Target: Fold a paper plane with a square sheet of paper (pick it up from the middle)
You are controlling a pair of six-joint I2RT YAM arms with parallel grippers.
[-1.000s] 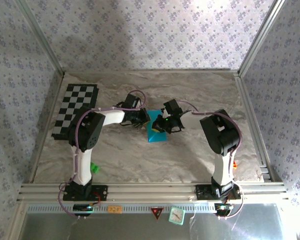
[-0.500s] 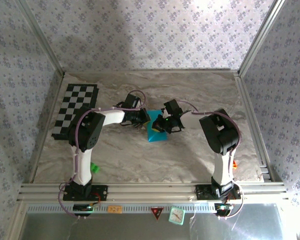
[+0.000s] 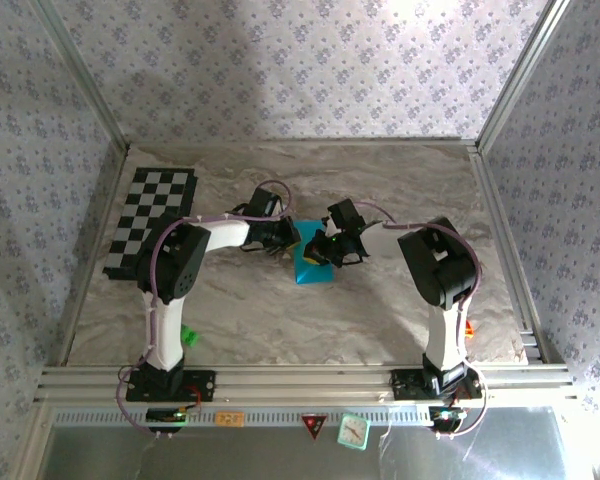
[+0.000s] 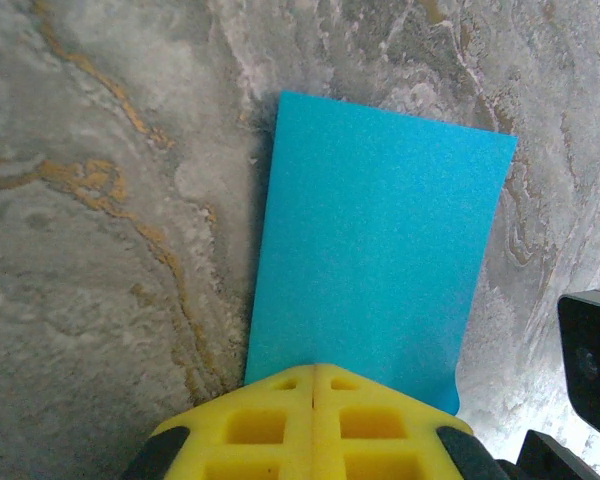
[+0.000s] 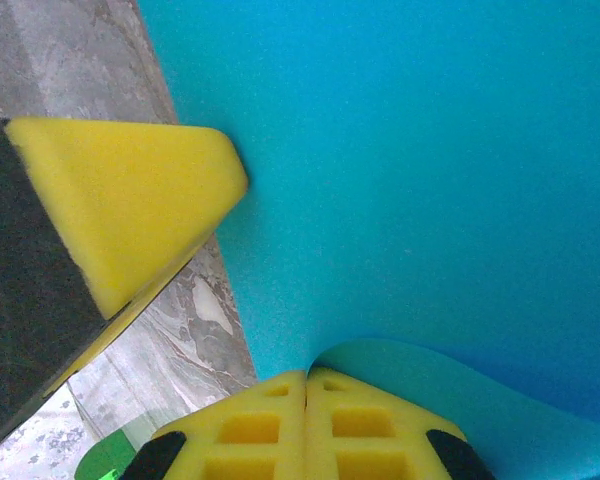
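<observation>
sheet: we see the square sheet of paper [image 3: 310,268] lying mid-surface [image 3: 400,180] | left hand [image 4: 313,368]: pads together, nothing between them, tips on the sheet's 11 o'clock edge | right hand [image 5: 307,375]: clamped on an edge curled up at 7 o'clock

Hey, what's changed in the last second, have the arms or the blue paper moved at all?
Nothing visibly changed. The left hand and right hand stay closed at the square sheet of paper, which lies where it was.
</observation>
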